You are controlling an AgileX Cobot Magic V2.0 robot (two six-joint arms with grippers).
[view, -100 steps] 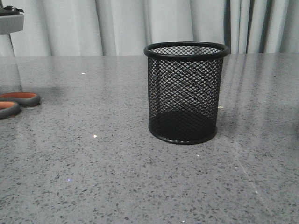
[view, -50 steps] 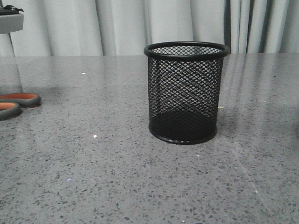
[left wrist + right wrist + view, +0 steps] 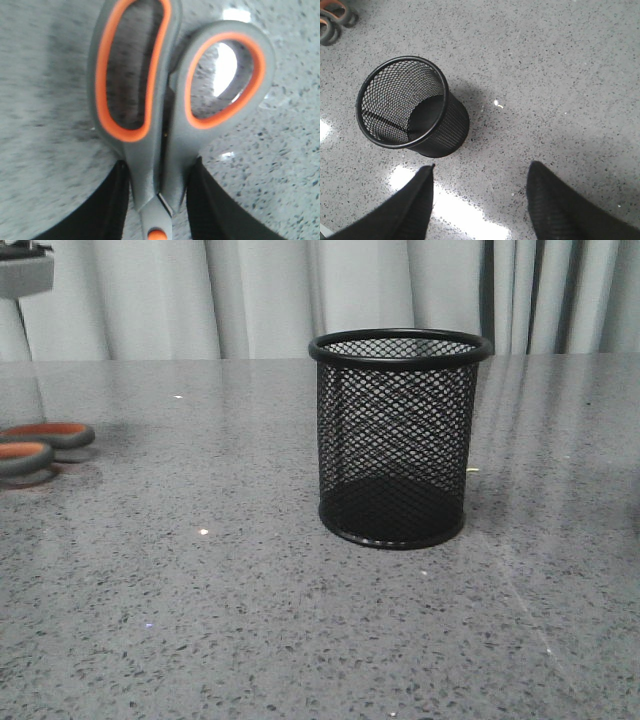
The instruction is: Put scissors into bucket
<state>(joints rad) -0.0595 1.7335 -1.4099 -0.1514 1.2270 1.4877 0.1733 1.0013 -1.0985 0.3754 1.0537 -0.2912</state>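
Observation:
The scissors [image 3: 150, 150] have grey loop handles lined in orange and an orange pivot dot. My left gripper [image 3: 160, 170] is shut on their shank just below the handles, one black finger on each side. In the front view only the handles [image 3: 40, 445] show at the far left edge, slightly above the table with a shadow beneath. The black wire-mesh bucket [image 3: 395, 440] stands upright and empty in the middle of the table. My right gripper [image 3: 482, 167] is open and empty, above the table beside the bucket [image 3: 410, 105]. The blades are hidden.
The grey speckled tabletop [image 3: 250, 620] stretches all around the bucket. A pale curtain [image 3: 260, 295] hangs behind the table's far edge. A grey piece of equipment [image 3: 25, 275] shows at the top left corner. The scissors handles [image 3: 332, 20] show far off in the right wrist view.
The scissors handles have risen a little off the table at the left edge, and a shadow now shows beneath them. The bucket has not moved.

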